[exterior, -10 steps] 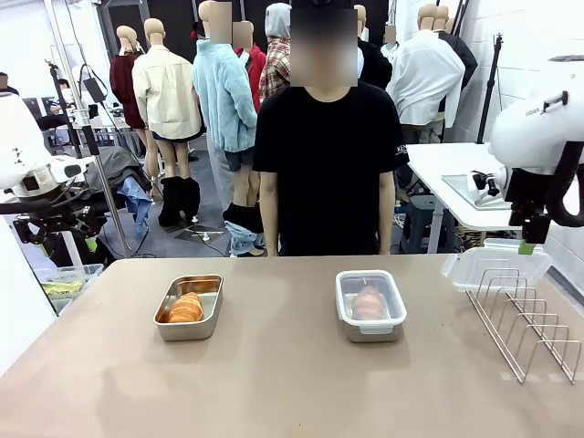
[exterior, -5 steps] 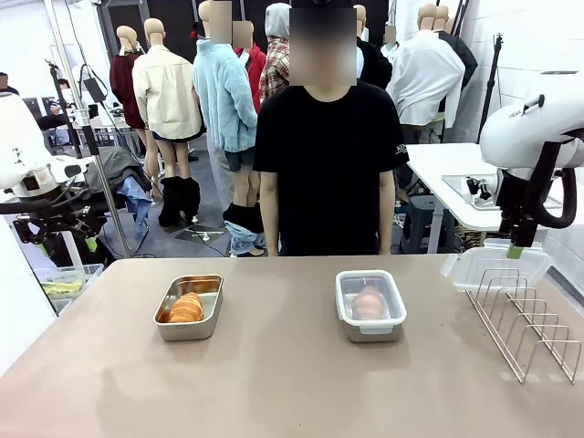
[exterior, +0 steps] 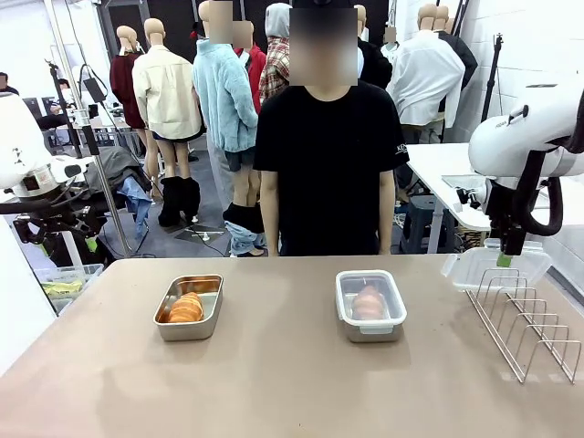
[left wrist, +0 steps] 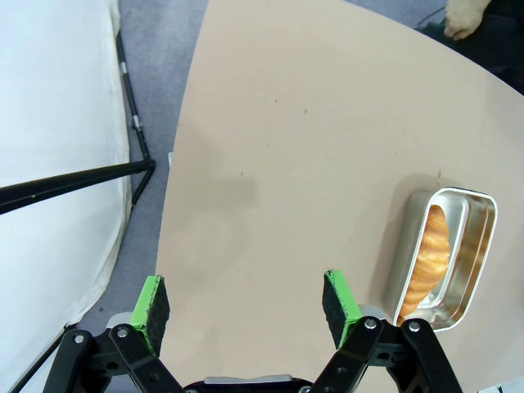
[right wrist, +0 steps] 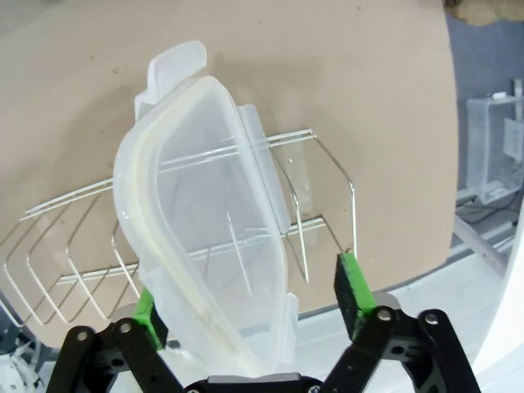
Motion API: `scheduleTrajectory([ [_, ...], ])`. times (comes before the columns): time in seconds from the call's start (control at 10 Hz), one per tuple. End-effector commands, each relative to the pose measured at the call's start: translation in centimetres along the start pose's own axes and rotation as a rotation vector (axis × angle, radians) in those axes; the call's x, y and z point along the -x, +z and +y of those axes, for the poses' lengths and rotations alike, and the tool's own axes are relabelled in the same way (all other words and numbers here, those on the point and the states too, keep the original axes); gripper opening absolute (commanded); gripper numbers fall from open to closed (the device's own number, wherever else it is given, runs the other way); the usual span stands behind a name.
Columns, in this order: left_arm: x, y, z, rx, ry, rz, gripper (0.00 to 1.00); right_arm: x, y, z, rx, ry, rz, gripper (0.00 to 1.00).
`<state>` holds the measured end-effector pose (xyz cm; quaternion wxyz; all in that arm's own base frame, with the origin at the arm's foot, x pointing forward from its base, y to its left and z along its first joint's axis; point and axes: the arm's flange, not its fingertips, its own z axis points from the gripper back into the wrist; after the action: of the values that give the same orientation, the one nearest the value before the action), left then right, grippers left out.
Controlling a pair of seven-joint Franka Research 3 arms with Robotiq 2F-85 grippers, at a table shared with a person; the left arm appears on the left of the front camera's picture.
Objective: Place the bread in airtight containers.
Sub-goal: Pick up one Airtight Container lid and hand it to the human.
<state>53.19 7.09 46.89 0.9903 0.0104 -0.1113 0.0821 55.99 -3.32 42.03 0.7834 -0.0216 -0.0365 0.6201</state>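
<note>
Right gripper (right wrist: 250, 307) wide open, green pads (right wrist: 352, 288) either side of the clear lid (right wrist: 205, 213), no squeeze visible; lid tilted on edge, leaning in the wire rack (right wrist: 82, 246). From the front, right gripper (exterior: 504, 258) hanging at about 2 o'clock over the table (exterior: 274, 383), just above the lid (exterior: 497, 267) at the rack's (exterior: 529, 319) far end. Left gripper (left wrist: 246, 301) also spread wide, nothing between its pads (left wrist: 337, 296), poised over bare tabletop near the table's edge. Open steel tin (left wrist: 446, 254) at 3 o'clock of that gripper, one bread roll (left wrist: 430, 254) lying inside. From the front: open tin (exterior: 190, 307) with its roll (exterior: 186, 307) at 10 o'clock of table centre; lidded tin (exterior: 370, 304) with a second roll (exterior: 368, 302) at 2 o'clock, well apart. Person in black shirt (exterior: 327, 155) standing at 12 o'clock behind the table.
</note>
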Motion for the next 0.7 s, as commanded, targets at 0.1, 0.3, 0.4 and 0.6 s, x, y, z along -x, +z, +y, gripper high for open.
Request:
scheduleTrajectory([
  [0.1,0.07,0.17,0.14,-0.001,0.008,0.003,0.97,0.27,0.46,-0.88,-0.02,0.007,-0.022,0.41],
  [0.3,0.07,0.17,0.14,-0.001,0.008,0.003,0.97,0.26,0.47,-0.96,-0.022,0.006,-0.021,0.02],
  [0.4,0.07,0.17,0.14,-0.001,0.008,0.003,0.97,0.2,0.51,-1.06,-0.022,0.005,-0.018,0.0],
  [0.6,0.07,0.17,0.14,-0.001,0.008,0.003,0.97,0.02,0.7,-1.35,-0.027,0.013,-0.017,0.0],
])
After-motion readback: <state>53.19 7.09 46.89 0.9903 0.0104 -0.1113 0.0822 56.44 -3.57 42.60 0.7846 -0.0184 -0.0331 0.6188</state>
